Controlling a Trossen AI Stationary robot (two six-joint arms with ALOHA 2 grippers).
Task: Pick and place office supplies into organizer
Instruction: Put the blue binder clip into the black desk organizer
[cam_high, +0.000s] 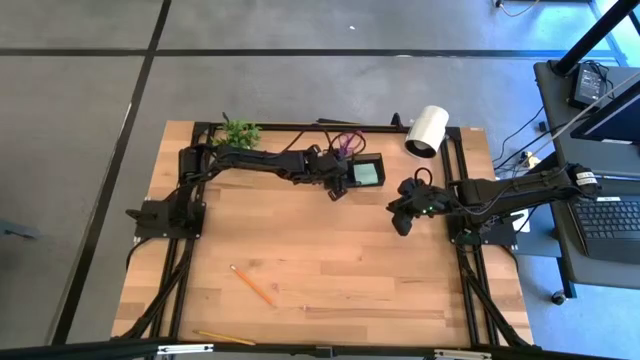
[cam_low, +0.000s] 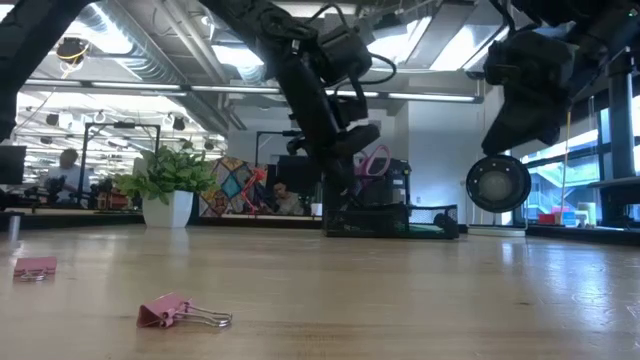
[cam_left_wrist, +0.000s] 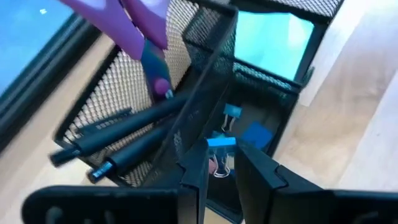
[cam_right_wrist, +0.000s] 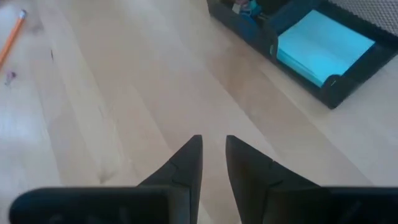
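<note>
- Organizer (cam_high: 362, 172), black mesh, at table's (cam_high: 330, 250) far edge, between plant (cam_high: 240, 131) and white cylinder (cam_high: 427, 131).
- Left gripper (cam_left_wrist: 217, 152) right over organizer's small compartment; fingers (cam_left_wrist: 194, 174) narrowly parted, small blue clip (cam_left_wrist: 221, 142) pinched at tips.
- Right gripper (cam_right_wrist: 213, 146) hanging above bare wood just beside organizer; narrow gap between fingers, nothing held.
- Inside: purple scissors (cam_left_wrist: 140, 34) and black pens (cam_left_wrist: 124, 134) in tall part, light pad (cam_right_wrist: 323, 46) in flat tray, blue bits (cam_left_wrist: 255, 134) in small one; exact kind hard to make out.
- Pencil (cam_high: 253, 286) mid-table, another (cam_high: 224, 339) at near edge, well apart from organizer.
- Pink clip (cam_low: 180, 313) near low camera; second pink item (cam_low: 34, 267) farther left, blurred.
</note>
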